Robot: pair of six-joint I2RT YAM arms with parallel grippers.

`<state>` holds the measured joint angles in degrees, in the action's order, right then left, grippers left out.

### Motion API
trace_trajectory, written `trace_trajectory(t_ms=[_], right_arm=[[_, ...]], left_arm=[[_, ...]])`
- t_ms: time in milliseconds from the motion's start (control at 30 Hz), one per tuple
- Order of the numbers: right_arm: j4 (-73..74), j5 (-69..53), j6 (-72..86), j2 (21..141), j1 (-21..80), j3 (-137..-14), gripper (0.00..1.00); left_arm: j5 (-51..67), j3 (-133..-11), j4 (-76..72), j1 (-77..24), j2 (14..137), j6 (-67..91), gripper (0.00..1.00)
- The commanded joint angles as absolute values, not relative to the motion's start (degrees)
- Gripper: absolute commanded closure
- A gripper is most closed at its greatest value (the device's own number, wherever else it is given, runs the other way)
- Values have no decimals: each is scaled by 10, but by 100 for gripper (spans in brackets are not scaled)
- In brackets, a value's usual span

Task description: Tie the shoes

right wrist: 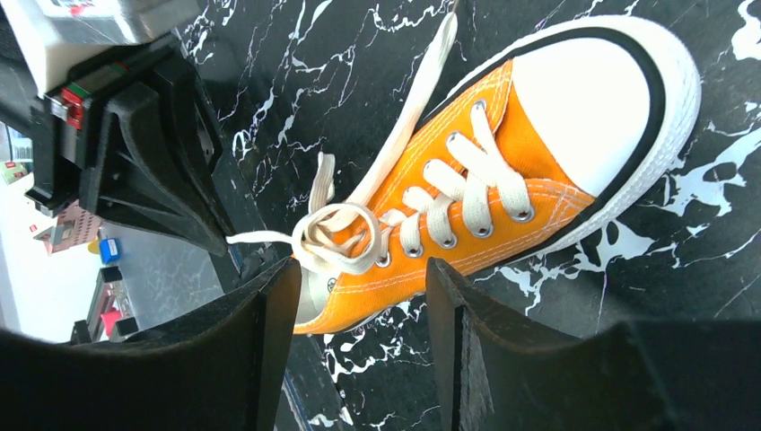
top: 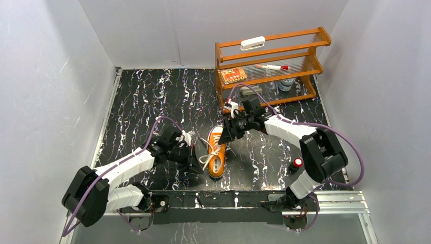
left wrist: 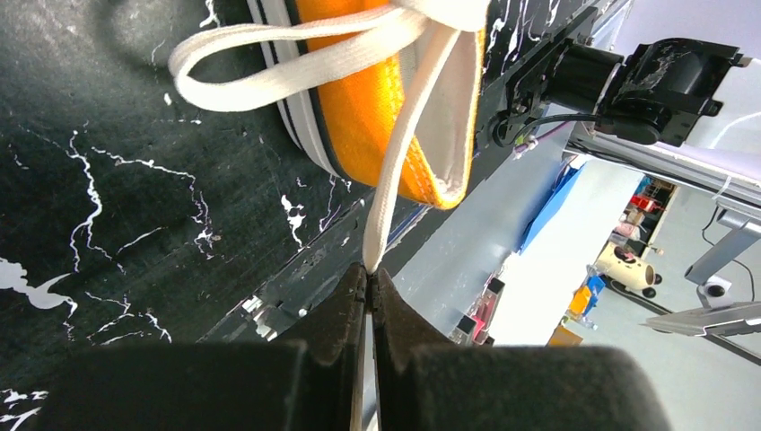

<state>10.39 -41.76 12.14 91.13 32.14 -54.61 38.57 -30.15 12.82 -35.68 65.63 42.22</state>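
Nearest, left jaws clamp one white lace (left wrist: 388,202) end, taut from the orange sneaker (top: 217,155). Right jaws open, over its laced upper. Sneaker sits on black marbled bench (top: 152,96) between the arms, heel toward bases.

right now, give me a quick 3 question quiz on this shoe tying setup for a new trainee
1. True or false: the left gripper is shut on a white lace.
2. Pick one: the right gripper is A) shut on the lace, B) open over the orange sneaker, C) shut and empty.
3. Fill in: the sneaker's toe cap is coloured ___.

Key: 1 true; 2 B; 3 white.
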Motion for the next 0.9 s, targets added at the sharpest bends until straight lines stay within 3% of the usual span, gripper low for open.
trace_trajectory(t_ms=[0, 100, 233, 267, 400, 567, 867], right_arm=[[102, -432, 116, 920, 325, -582, 39], [113, -413, 118, 925, 330, -591, 39], [119, -419, 121, 936, 332, -595, 42], [116, -426, 121, 939, 333, -594, 44], [123, -441, 116, 949, 340, -594, 49], [138, -436, 142, 949, 342, -603, 50], [282, -293, 343, 919, 353, -631, 40]], left_arm=[[422, -281, 116, -355, 660, 430, 98], [428, -284, 131, -355, 658, 419, 84], [394, -314, 177, -353, 637, 400, 51], [383, -322, 187, -351, 633, 398, 47], [336, -338, 202, -322, 613, 398, 45], [332, -302, 93, -288, 630, 444, 49], [303, -301, 6, -285, 703, 460, 46]])
